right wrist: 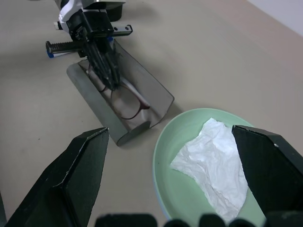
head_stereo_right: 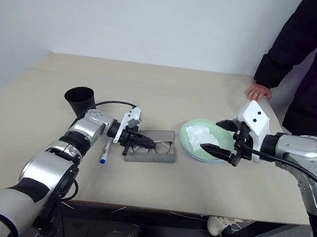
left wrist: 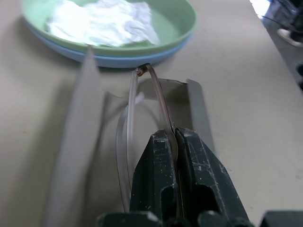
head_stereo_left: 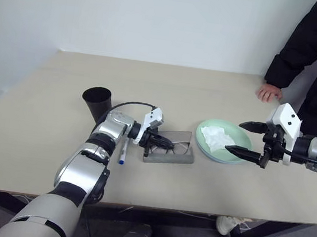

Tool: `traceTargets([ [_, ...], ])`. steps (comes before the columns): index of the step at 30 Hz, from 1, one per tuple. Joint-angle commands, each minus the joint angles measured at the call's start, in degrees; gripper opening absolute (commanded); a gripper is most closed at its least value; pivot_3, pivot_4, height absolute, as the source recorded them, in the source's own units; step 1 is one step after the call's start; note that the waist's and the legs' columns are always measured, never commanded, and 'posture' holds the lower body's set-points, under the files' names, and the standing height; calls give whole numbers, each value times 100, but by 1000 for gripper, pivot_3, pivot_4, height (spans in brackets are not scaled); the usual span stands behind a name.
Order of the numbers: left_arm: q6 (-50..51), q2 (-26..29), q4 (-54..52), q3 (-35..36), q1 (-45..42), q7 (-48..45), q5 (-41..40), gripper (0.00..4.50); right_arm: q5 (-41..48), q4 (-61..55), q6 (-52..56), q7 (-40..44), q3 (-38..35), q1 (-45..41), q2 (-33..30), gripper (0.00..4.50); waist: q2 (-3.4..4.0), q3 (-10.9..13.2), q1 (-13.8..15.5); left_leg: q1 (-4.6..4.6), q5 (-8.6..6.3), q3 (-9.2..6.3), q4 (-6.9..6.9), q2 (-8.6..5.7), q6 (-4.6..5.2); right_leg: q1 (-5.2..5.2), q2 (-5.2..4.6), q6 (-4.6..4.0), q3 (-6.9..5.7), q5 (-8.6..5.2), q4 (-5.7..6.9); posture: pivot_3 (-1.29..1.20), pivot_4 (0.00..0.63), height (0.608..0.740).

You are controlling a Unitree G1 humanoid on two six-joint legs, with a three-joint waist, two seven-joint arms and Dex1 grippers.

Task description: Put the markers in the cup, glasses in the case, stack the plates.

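Observation:
My left gripper [head_stereo_left: 156, 142] is shut on the thin dark-framed glasses [left wrist: 130, 118], pinching the front frame near the bridge. It holds them low inside the open grey case [head_stereo_left: 168, 157] at the table's middle. The light green plate [head_stereo_left: 202, 136] rests on the light blue plate [left wrist: 109, 60] just right of the case. My right gripper [head_stereo_left: 236, 136] hovers open above the green plate's right side, holding nothing. The black cup [head_stereo_left: 97, 103] stands left of my left arm. A white marker [head_stereo_left: 123, 152] with a blue cap lies on the table beside that arm.
A crumpled white tissue [head_stereo_left: 217, 138] lies in the green plate. A person in a dark jacket stands at the far right, one hand [head_stereo_left: 268, 93] resting on the table's back edge. The case's raised lid [right wrist: 142, 78] is along its back side.

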Motion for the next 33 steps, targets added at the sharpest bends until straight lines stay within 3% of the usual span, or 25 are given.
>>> traceTargets([
  [1,458,98,-286,-42,-12,-592,22,11,18,-100,-38,-38,-203,-68,-25,4500,0,0,-3,0,0,0,0,0,0,0,0,-1,-1,-1,0,0,0,727],
  [8,1475,509,-1440,-793,328,-738,-652,11,-10,-76,-48,-69,-138,-101,11,4500,1,0,-15,-1,-1,-3,-1,1,2,-2,0,-7,2,-5,0,0,0,727],
  [16,1741,517,-1849,-691,530,-647,-615,11,-23,-73,-46,-64,-54,-179,92,4500,1,0,-9,0,-2,-5,-1,1,3,0,-3,-8,3,-6,-1,0,0,727],
  [19,1761,492,-1832,-609,534,-497,-583,650,-32,-62,-54,-58,-47,-199,102,4500,1,0,-8,0,-2,-5,-2,1,3,-4,-2,-8,4,-6,0,0,0,727],
  [25,1549,516,-1998,-401,478,-265,-568,2701,-32,-59,-57,-52,-54,-208,104,4500,0,0,-3,0,-2,-5,-2,1,3,-5,-2,-7,3,-6,-1,0,0,727],
  [31,1971,543,-2374,170,111,-212,-994,2701,-28,-78,-50,-62,-76,-184,100,4500,-1,1,-4,-2,-2,-6,-2,1,3,-6,-3,-8,3,-6,-1,0,0,727],
  [33,1908,502,-2219,375,-67,84,-994,2339,-24,-90,-51,-67,-77,-175,106,4500,-1,1,-4,-1,-2,-6,-2,1,3,-11,-3,-8,1,-6,-1,0,0,727],
])
